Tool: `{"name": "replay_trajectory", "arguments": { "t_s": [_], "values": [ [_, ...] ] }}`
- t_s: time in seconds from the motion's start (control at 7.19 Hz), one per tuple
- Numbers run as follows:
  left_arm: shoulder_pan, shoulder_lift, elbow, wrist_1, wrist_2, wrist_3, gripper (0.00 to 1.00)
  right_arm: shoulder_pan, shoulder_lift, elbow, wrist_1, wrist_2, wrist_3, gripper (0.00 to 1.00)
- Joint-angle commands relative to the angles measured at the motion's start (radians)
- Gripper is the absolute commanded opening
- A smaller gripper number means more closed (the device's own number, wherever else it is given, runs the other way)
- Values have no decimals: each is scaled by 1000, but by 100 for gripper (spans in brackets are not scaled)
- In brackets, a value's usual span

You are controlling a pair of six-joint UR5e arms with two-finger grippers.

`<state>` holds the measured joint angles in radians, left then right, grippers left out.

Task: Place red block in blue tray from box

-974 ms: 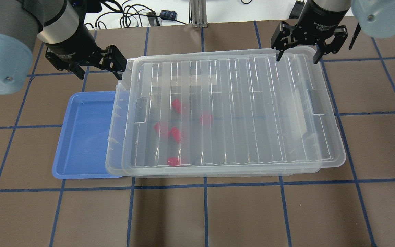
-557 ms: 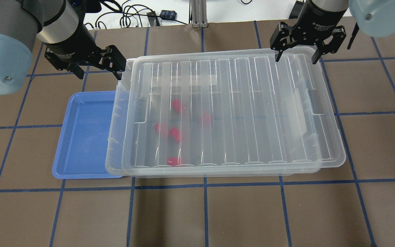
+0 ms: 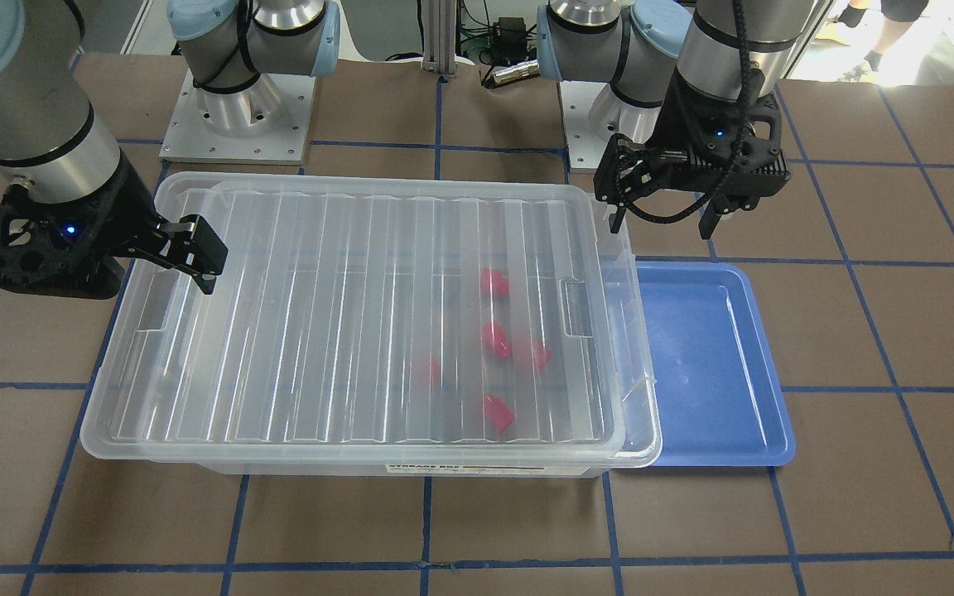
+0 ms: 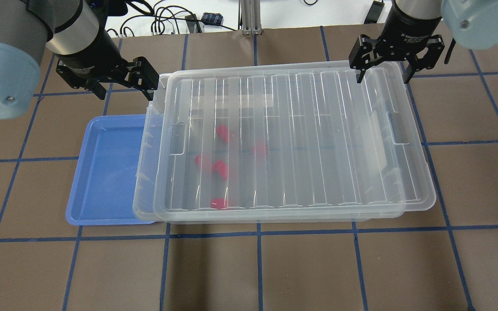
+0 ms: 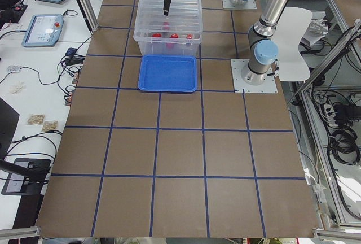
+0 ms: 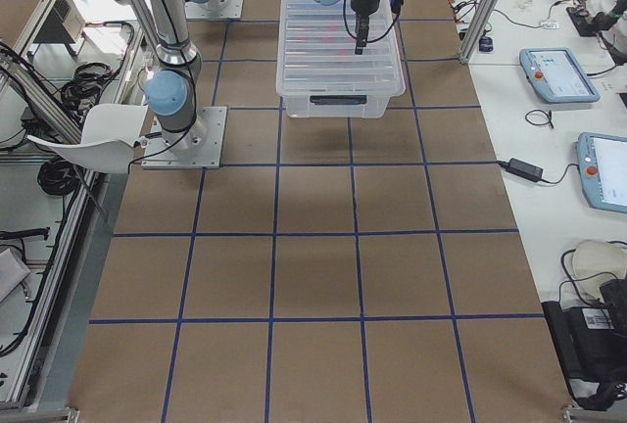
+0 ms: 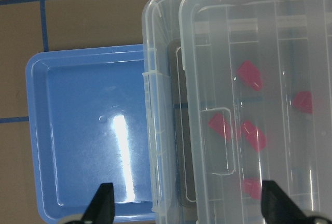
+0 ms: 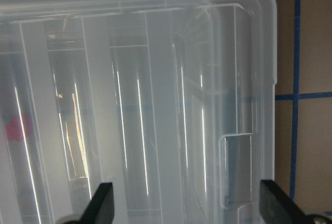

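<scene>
A glossy red block (image 4: 222, 132) was seen under the box's (image 4: 142, 185) ribbed lid (image 4: 318, 129); left fingers (image 4: 147, 84) and right fingers (image 4: 356, 56) were spread wide, empty.

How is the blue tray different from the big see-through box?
The blue tray is solid blue; the box is clear. The blue tray is smaller than the box. The blue tray looks empty and uncovered; the box holds red blocks under a lid. Both are rectangular with rounded corners.
</scene>
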<state>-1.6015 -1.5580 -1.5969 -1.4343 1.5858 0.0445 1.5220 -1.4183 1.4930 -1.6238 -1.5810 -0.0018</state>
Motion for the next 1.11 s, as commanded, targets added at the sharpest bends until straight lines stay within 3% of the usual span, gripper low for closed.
{"name": "replay_trajectory", "arguments": {
  "t_s": [0.0,0.56,0.97],
  "values": [
    [0,1,0,0,-1,0,100,-38,4,50,-17,-14,-47,100],
    [0,0,0,0,-1,0,100,-149,-1,137,-89,-42,-165,100],
    [-2,-1,0,0,-1,0,100,-160,-1,234,-229,-45,-244,100]
  ]
}}
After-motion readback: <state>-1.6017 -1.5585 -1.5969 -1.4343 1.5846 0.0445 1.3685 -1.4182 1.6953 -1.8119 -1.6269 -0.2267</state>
